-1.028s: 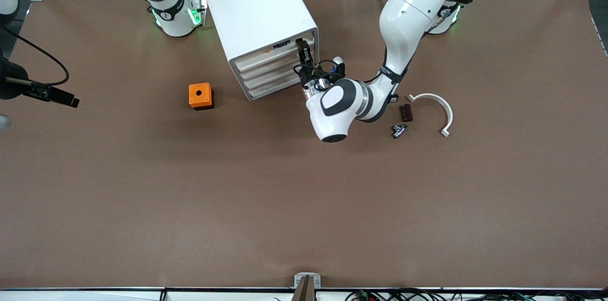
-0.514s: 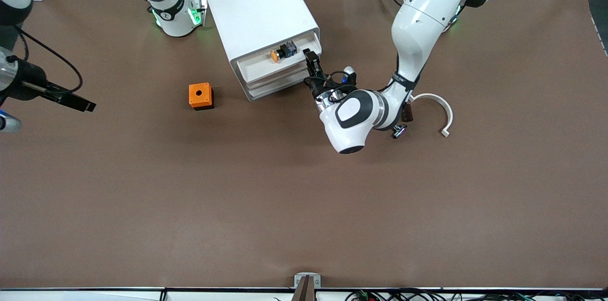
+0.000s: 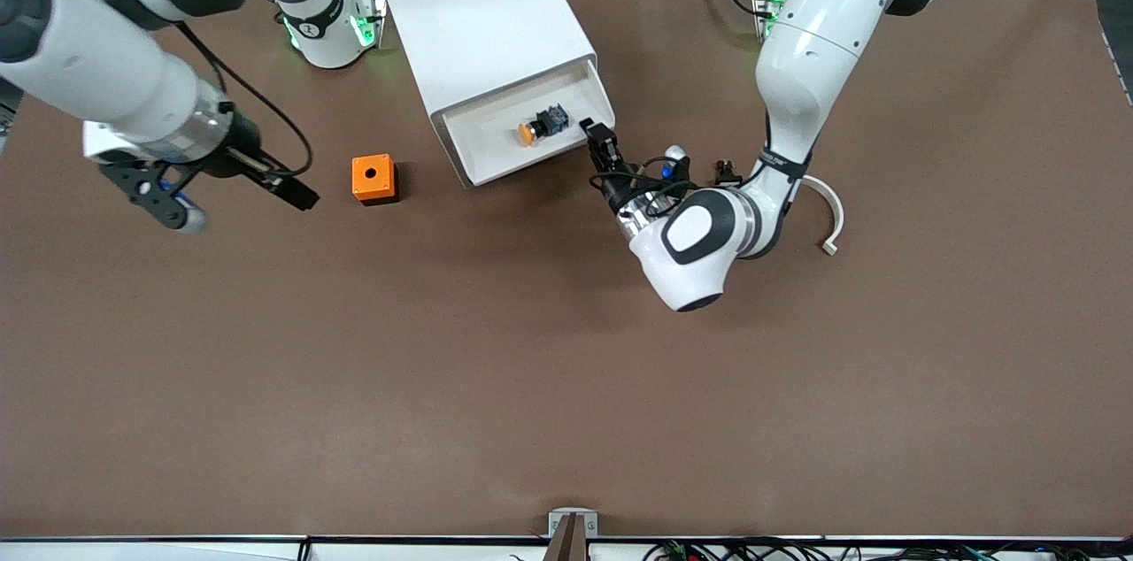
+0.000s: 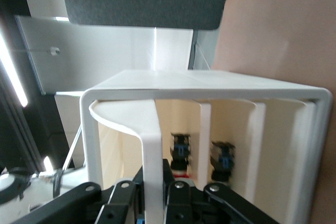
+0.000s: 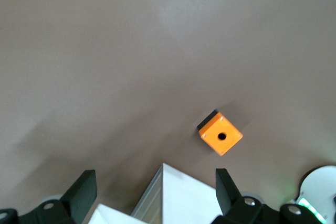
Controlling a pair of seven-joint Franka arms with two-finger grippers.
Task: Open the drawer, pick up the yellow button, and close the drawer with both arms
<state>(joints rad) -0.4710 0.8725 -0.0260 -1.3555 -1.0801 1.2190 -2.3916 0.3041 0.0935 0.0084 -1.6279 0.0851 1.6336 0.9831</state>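
Shallow white top drawer (image 3: 496,141), frame centre-top: standing pulled out, carrying orange-capped pushbutton (image 3: 543,124); left claw (image 3: 600,139) pinching its front edge; right claw (image 3: 230,189) hovering spread wide, empty.

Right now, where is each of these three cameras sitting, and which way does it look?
Front view: high across the table, facing both arms; shows the open drawer holding the button, the left pincer shut on the drawer's front, the right pincer open.
Left wrist view: on the left arm, looking into the drawer; its pincer shows.
Right wrist view: on the right arm, looking down at the orange cube; its pincer shows.
Shared: front and right wrist views both show the cube.
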